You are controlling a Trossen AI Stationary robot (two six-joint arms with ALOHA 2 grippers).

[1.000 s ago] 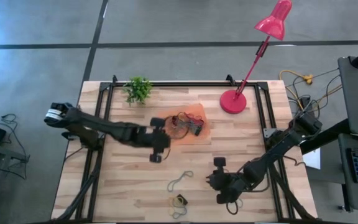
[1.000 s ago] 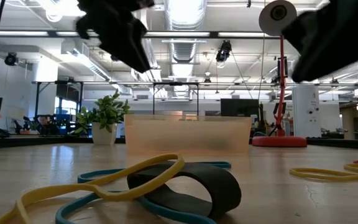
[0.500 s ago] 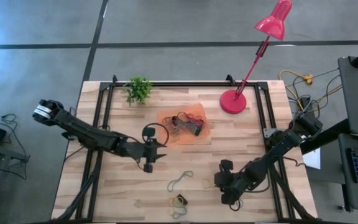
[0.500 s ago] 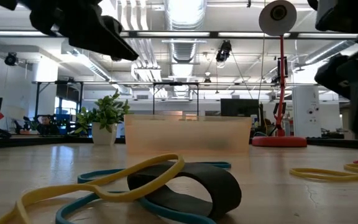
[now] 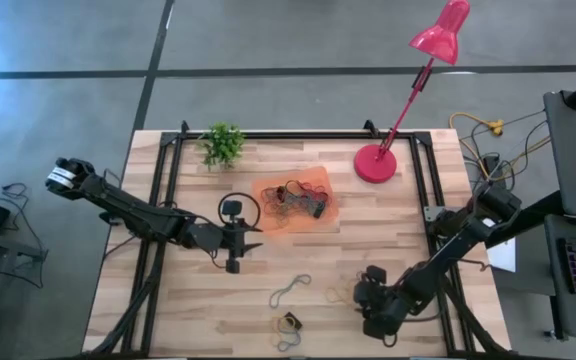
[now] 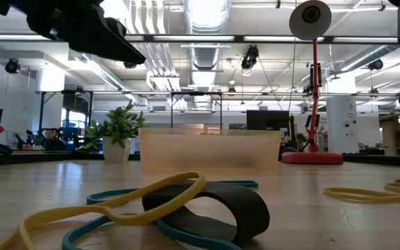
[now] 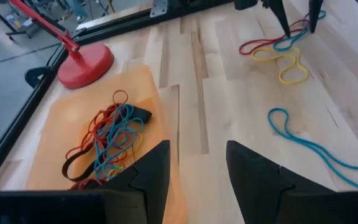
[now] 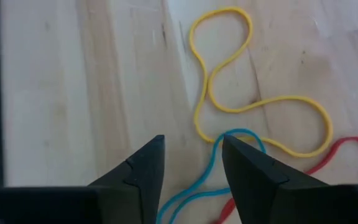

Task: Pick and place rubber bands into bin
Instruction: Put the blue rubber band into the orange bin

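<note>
While I watch the overhead feed, my left gripper [image 5: 232, 249] sits left of centre in the frame, just below and to the left of the bin [image 5: 268, 222], and the left wrist camera shows its fingers [image 7: 151, 169] spread apart with nothing between them. That orange bin lies in the middle of the table [image 5: 198, 300], and the tangle of rubber bands [image 5: 298, 198] inside it shows red, blue and black loops. My right gripper [image 5: 377, 300] is low in the lower right of the overhead frame; its wrist camera shows the fingers [image 8: 143, 167] parted and holding nothing, poised close over a yellow band [image 8: 253, 106], a blue band [image 8: 225, 163] and a red band [image 8: 344, 152] lying crossed on the wood. More loose bands rest toward the bottom centre of the overhead frame: a long loop [image 5: 289, 290] and a small cluster [image 5: 287, 322] below it. At table height, a yellow, teal and black pile [image 6: 186, 205] fills the foreground, with the bin's pale wall behind it at mid-frame. A red lamp base [image 5: 375, 163] stands right of the bin, a small plant [image 5: 222, 144] to its upper left.
</note>
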